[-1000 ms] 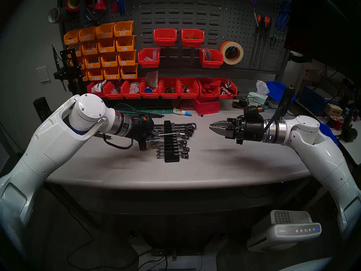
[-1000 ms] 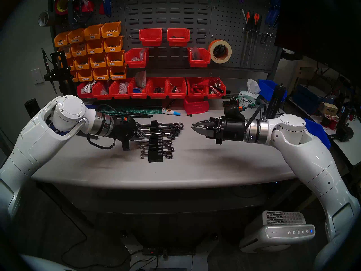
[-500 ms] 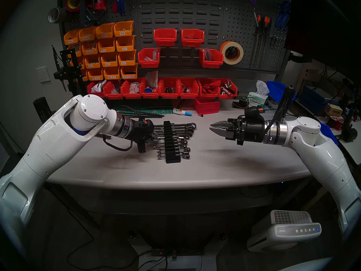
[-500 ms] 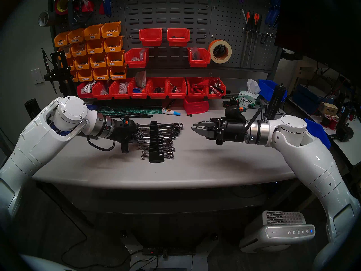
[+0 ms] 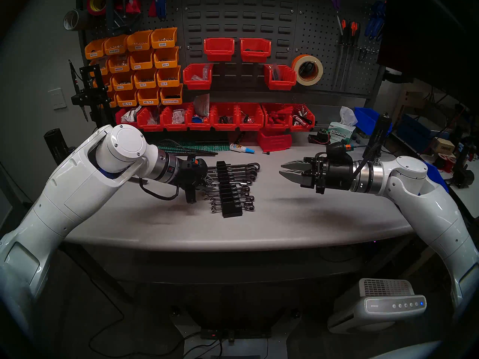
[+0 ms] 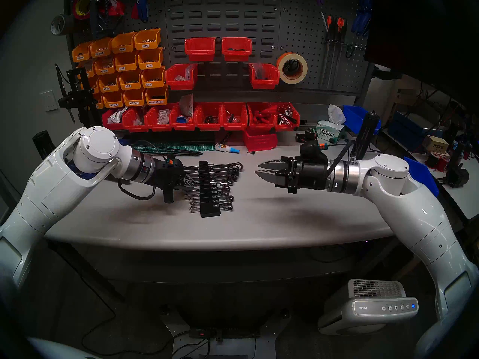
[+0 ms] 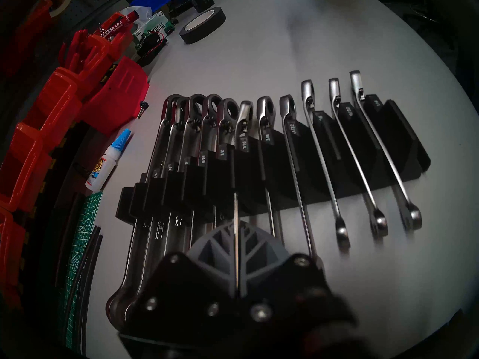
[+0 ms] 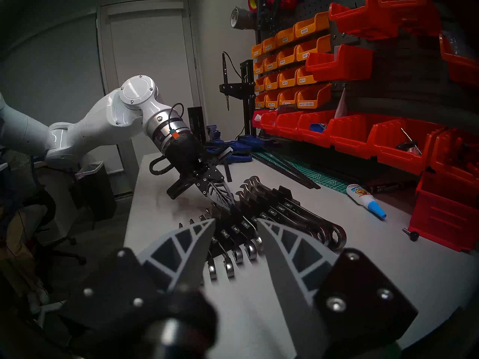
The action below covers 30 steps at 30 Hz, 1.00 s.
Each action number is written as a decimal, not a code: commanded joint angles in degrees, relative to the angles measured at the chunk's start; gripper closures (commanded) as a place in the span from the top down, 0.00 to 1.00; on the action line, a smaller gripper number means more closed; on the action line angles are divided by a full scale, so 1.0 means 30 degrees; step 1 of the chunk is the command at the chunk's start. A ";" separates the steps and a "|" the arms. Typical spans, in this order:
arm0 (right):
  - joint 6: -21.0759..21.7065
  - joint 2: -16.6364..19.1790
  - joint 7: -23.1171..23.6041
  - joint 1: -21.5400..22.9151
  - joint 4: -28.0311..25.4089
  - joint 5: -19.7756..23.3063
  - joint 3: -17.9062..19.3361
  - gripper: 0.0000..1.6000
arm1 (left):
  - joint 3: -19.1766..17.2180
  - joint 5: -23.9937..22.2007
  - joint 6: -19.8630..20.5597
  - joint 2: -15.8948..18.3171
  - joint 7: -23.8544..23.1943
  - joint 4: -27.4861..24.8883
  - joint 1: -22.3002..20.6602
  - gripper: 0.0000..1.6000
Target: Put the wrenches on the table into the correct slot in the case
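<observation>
The black wrench rack (image 5: 230, 195) lies on the grey table (image 5: 285, 221), with several chrome wrenches across its grooves. My left gripper (image 5: 211, 181) is at the rack's left side, shut on the shaft of the mid-length chrome wrench (image 7: 245, 112). That wrench stands on edge in the groove labelled 7/16 (image 7: 244, 144), its ring end (image 5: 241, 184) out past the rack's right side. In the left wrist view the left gripper (image 7: 237, 226) pinches the thin shaft. My right gripper (image 5: 281, 169) is open and empty, above the table to the right of the rack (image 8: 259, 210).
A glue bottle (image 5: 241, 148), a red bin (image 5: 274, 141), a green cutting mat (image 5: 191, 146) with black rods and a tissue box (image 5: 340, 133) lie behind the rack. A black tape roll (image 7: 203, 24) is on the far right. Red bins line the back wall.
My left gripper brought the wrench down from above the rack into the groove and moved a little right. The rack's near end shifted slightly right. The right gripper drifted slightly right.
</observation>
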 commanded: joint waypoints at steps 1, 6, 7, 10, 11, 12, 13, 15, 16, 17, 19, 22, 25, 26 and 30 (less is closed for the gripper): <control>-0.0152 0.0254 0.0077 0.0055 -0.0314 0.0343 0.0595 0.63 | -0.0477 0.0171 0.0109 -0.0193 0.0372 -0.0506 -0.0800 0.00; -0.0253 0.0329 0.0104 -0.0066 -0.0302 0.0373 0.0667 0.63 | -0.0437 0.0358 0.0300 -0.0301 0.0282 -0.0615 -0.1126 0.02; -0.0309 0.0343 0.0106 -0.0113 -0.0323 0.0400 0.0708 0.62 | -0.0262 0.0468 0.0481 -0.0283 -0.0032 -0.0569 -0.1327 0.05; -0.0352 0.0441 0.0107 -0.0263 -0.0432 0.0474 0.0815 0.63 | -0.0303 0.0537 0.0558 -0.0364 0.0167 -0.0585 -0.1208 0.00; -0.0337 0.0508 0.0060 -0.0347 -0.0504 0.0495 0.0875 0.64 | -0.0309 0.0575 0.0583 -0.0389 0.0234 -0.0594 -0.1142 0.00; -0.0351 0.0552 0.0038 -0.0423 -0.0550 0.0525 0.0935 0.64 | -0.0188 0.0695 0.0593 -0.0381 0.0095 -0.0554 -0.1210 0.00; -0.0370 0.0615 0.0035 -0.0519 -0.0576 0.0569 0.1010 0.64 | -0.0184 0.0721 0.0619 -0.0387 0.0083 -0.0547 -0.1183 0.00; -0.0446 0.0690 -0.0001 -0.0693 -0.0622 0.0628 0.1150 0.64 | -0.0047 0.0825 0.0780 -0.0381 -0.0193 -0.0469 -0.1318 0.00; -0.0480 0.0729 0.0014 -0.0768 -0.0632 0.0650 0.1204 0.64 | -0.0079 0.0828 0.0723 -0.0401 -0.0152 -0.0451 -0.1283 0.00; -0.0551 0.0725 0.0012 -0.0851 -0.0632 0.0693 0.1266 0.64 | -0.0143 0.0835 0.0656 -0.0395 -0.0046 -0.0489 -0.1203 0.00; -0.0573 0.0778 0.0019 -0.0978 -0.0689 0.0729 0.1347 0.64 | -0.0178 0.0883 0.0724 -0.0405 -0.0099 -0.0510 -0.1179 0.00; -0.0641 0.0827 0.0002 -0.1178 -0.0726 0.0765 0.1465 0.64 | -0.0164 0.1002 0.0706 -0.0478 -0.0092 -0.0420 -0.1090 0.00; -0.0658 0.0842 -0.0028 -0.1277 -0.0759 0.0772 0.1553 0.65 | -0.0168 0.1105 0.0690 -0.0525 -0.0152 -0.0390 -0.1066 0.00; -0.0651 0.0851 -0.0016 -0.1284 -0.0760 0.0765 0.1564 0.64 | -0.0213 0.1119 0.0667 -0.0540 -0.0080 -0.0409 -0.1013 0.00; -0.0653 0.0840 0.0037 -0.1300 -0.0728 0.0765 0.1604 0.66 | -0.0279 0.1171 0.0703 -0.0598 -0.0123 -0.0426 -0.1071 0.00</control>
